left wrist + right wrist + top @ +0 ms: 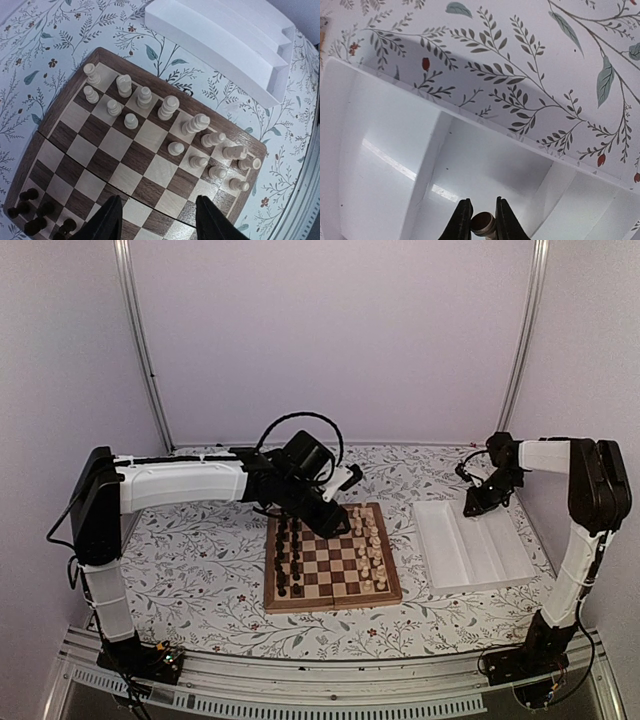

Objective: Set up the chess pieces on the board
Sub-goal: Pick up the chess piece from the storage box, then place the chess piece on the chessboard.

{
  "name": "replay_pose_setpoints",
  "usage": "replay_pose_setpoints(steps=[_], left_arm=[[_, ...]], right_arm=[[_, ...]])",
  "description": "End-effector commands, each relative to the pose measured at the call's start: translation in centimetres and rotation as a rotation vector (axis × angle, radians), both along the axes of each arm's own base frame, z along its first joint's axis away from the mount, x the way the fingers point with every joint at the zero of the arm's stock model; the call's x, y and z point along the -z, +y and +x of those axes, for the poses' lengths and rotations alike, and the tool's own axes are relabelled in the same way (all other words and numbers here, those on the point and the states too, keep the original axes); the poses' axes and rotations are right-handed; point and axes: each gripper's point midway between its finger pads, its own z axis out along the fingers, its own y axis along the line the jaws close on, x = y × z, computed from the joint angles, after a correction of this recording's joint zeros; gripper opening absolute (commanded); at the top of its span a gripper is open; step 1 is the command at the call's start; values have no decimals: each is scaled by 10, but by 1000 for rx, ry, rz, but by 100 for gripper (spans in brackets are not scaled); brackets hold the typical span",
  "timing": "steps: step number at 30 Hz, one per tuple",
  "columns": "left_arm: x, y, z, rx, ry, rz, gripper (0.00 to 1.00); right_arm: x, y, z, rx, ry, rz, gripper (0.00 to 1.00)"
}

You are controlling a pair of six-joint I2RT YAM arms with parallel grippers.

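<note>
Reaching in from the board's left side, the left arm (180, 485) stretches across the flowered tablecloth (200, 560) and holds the left gripper (158, 200) above the board (330, 568), over its far half. The two black fingers of that gripper stand well apart, released, and only checkered squares show in the gap between them. Along the board's left side the dark pieces (289, 555) stand in two rows. Along the board's right side the pale chess pieces (168, 106) stand upright in two loose rows, with a couple of them set slightly inward toward the board's centre. To the right of the board, near it but not touching, a white tray (480, 555) with ridged compartments lies on the cloth. The right gripper (482, 205) hangs over the far end of that tray, at the middle compartment. Its jaws are pinched onto a small round piece (481, 224), seen end-on from the wrist camera as pale with a brownish ring. Which kind of piece it is cannot be told, nor whether it touches the tray floor.
</note>
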Motion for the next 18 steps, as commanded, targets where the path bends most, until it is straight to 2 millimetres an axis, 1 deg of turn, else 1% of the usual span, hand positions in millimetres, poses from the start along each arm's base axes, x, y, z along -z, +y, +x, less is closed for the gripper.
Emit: replay_pose_setpoints(steps=[1,2,3,5,7,9,10,12,14,15,16,18], left_arm=[[-26,-20,7,4,-18,-115,53],[-36,-26,9,8,-31,-156,53],[-45,-32,10,3,-56,-189,53],[-69,-46,15,-15,-146,-273,53],[-95,-65,14,-29,-256,-378,54],[-123,-84,14,-42,-368,-528,55],[-133,-94,11,-32,-406,-595,55],[-147,-113,10,-40,-481,-698,55],[-141,-136,11,-24,-467,-743,56],[-146,-148,12,-19,-460,-776,56],[-142,-159,10,2,-433,-800,56],[-135,-176,6,18,-400,-838,56]], right_arm=[[-62,31,1,-21,-78,269,16],[-74,33,0,-19,-91,336,16],[-82,38,-2,-31,-97,392,16],[-101,54,-8,-70,-108,508,16],[-122,72,-19,-118,-113,643,16],[-139,83,-28,-145,-117,742,16],[-147,87,-32,-158,-121,778,16],[-165,93,-40,-192,-147,833,16],[-184,98,-49,-235,-180,884,16],[-191,100,-52,-252,-194,911,16],[-199,102,-57,-271,-212,932,16],[-212,105,-65,-300,-239,971,16]])
